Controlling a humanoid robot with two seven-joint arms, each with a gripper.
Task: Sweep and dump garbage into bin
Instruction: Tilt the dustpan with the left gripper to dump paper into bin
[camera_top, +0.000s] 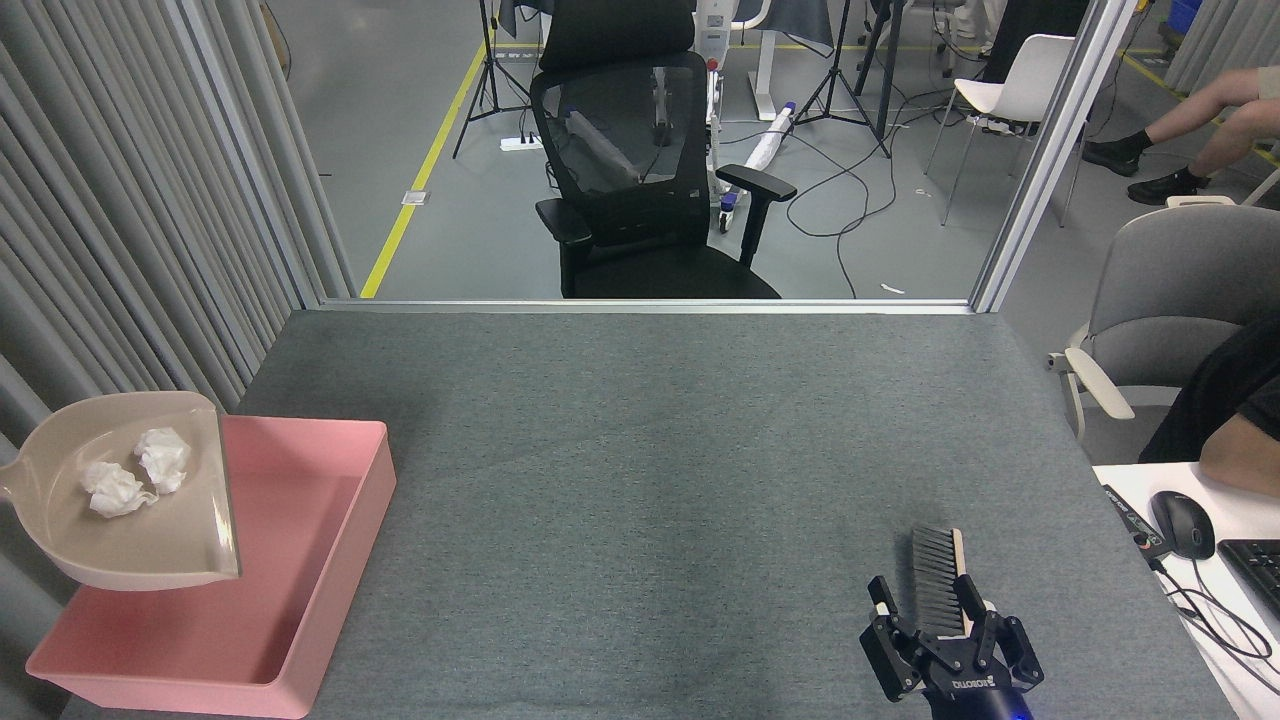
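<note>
A beige dustpan (130, 545) hangs above the left end of the pink bin (372, 500), its handle running off the left edge of the view. Two crumpled white tissue wads (115, 490) (163, 458) lie inside the pan, close together. My left gripper is out of view beyond that edge. Low at the front right of the table, my right gripper (933, 620) is shut on a small hand brush (936, 575) with dark bristles, which points away from me.
The grey felt table (640, 450) ends at a metal rail at the back, with a black office chair (640, 170) behind it. Grey curtains hang on the left. At the right, a person's arm rests beside a mouse (1182, 524) and keyboard.
</note>
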